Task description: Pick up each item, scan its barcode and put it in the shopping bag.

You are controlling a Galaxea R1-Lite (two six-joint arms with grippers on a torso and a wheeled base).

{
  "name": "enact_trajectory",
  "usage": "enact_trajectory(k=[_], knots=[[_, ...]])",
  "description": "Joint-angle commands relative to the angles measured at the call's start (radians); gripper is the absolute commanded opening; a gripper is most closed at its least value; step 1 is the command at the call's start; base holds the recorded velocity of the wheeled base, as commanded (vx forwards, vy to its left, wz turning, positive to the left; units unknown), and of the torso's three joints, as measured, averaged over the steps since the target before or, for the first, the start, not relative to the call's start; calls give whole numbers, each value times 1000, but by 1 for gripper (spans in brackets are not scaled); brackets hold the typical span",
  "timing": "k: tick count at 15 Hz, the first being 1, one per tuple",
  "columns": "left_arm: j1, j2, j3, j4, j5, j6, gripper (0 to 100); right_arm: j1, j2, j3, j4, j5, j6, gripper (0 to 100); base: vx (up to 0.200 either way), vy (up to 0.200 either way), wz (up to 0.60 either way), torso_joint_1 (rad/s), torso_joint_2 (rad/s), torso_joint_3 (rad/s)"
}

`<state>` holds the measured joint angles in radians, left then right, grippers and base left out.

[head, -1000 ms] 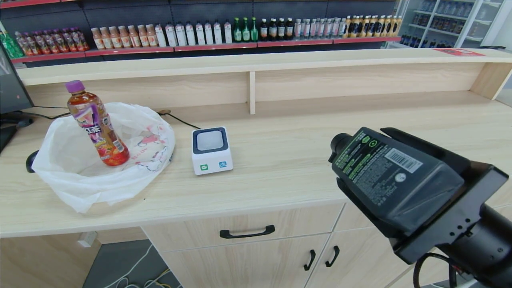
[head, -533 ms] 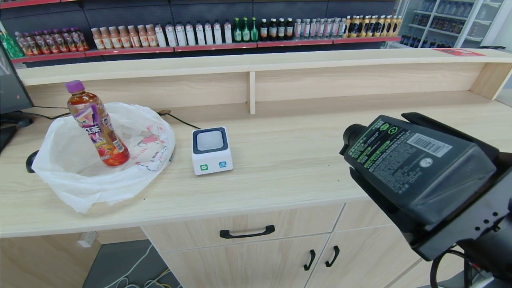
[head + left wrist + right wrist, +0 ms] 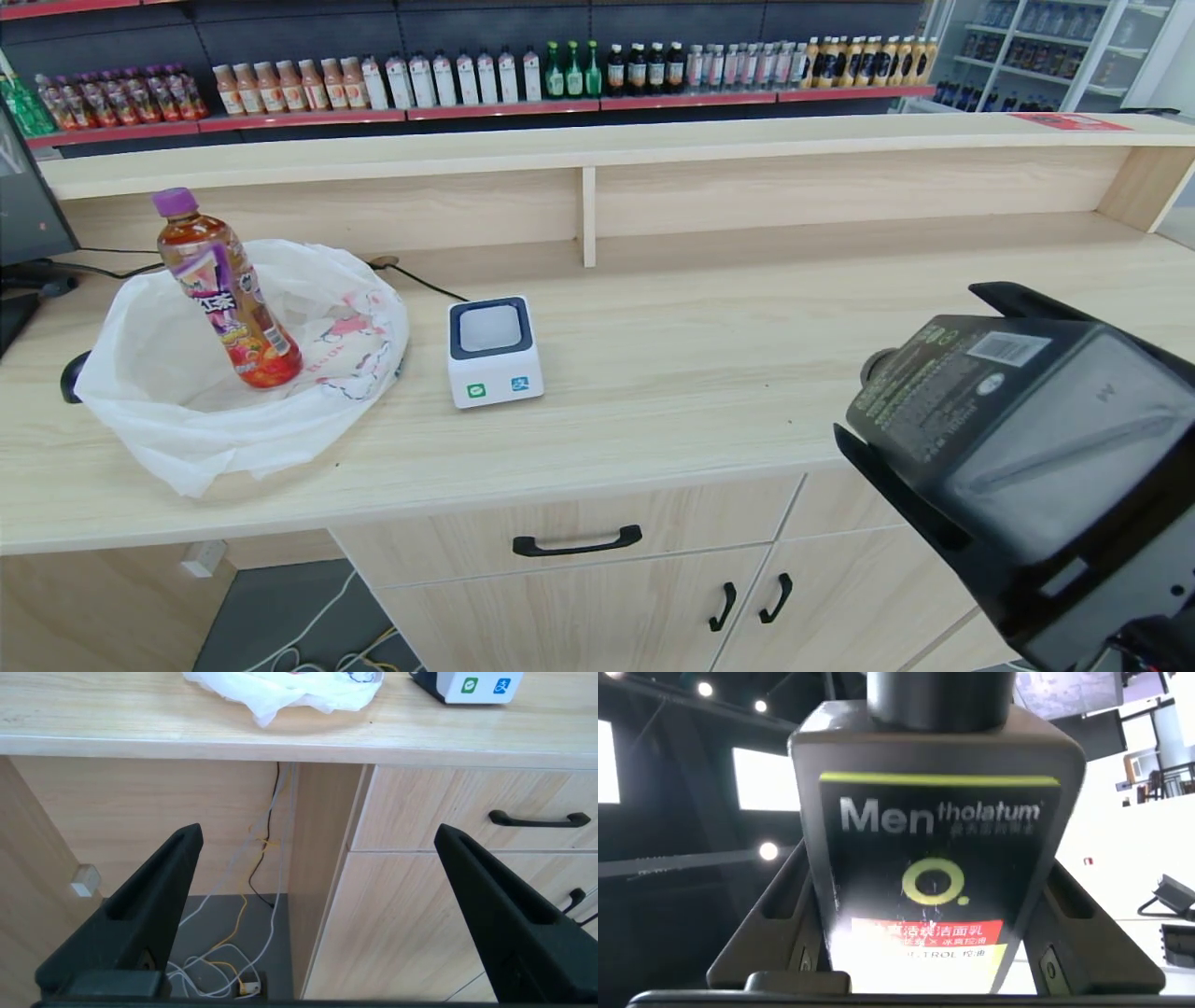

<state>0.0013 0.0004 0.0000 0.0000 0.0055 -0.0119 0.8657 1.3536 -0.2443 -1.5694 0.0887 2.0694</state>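
Across the whole scene runs the pale wooden worktop (image 3: 700,373), and behind it a long red-edged shelf (image 3: 504,110) lined with drink bottles (image 3: 560,70). Next in size, the white plastic shopping bag (image 3: 168,411) sits slumped open on the left part of the worktop, and a tea bottle (image 3: 229,299) with a purple cap stands in it, leaning a little to the left.

Over on the right, the right gripper (image 3: 915,366) is up in the air at the front edge of the worktop, its black fingers (image 3: 1013,301) clamped on either flat side of a black cleanser bottle (image 3: 1018,420). The bottle lies tipped over, its cap (image 3: 878,364) pointing left toward the scanner and its white barcode label (image 3: 1008,348) facing upward. From the right wrist camera the front label sits squarely between the two fingers. It is well apart from both bag and scanner.

Lower down, the left gripper (image 3: 318,840) hangs in front of the worktop's front edge, a little above its top, facing the cabinet. Its fingers (image 3: 149,905) are spread wide with nothing between them, and loose cables (image 3: 234,943) lie on the floor beyond.

Smaller now: the white cube scanner (image 3: 493,353) rests on the worktop just right of the bag, window facing up, and a black cord (image 3: 420,280) runs back from it. Under the worktop, one black drawer handle (image 3: 577,541).
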Motion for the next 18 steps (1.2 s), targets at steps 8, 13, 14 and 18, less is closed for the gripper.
enact_trajectory(k=[8, 13, 14, 18], knots=[[0, 0, 0, 0, 1, 0, 100, -4, -8, -6, -1, 42, -137, 0, 0, 0, 0, 0, 0, 0], [0, 0, 0, 0, 1, 0, 100, -4, -1, -17, -1, 59, -376, 0, 0, 0, 0, 0, 0, 0], [0, 0, 0, 0, 1, 0, 100, -4, -1, -18, -1, 97, -471, 0, 0, 0, 0, 0, 0, 0], [0, 0, 0, 0, 1, 0, 100, -4, 13, 43, -1, 235, -813, 0, 0, 0, 0, 0, 0, 0]])
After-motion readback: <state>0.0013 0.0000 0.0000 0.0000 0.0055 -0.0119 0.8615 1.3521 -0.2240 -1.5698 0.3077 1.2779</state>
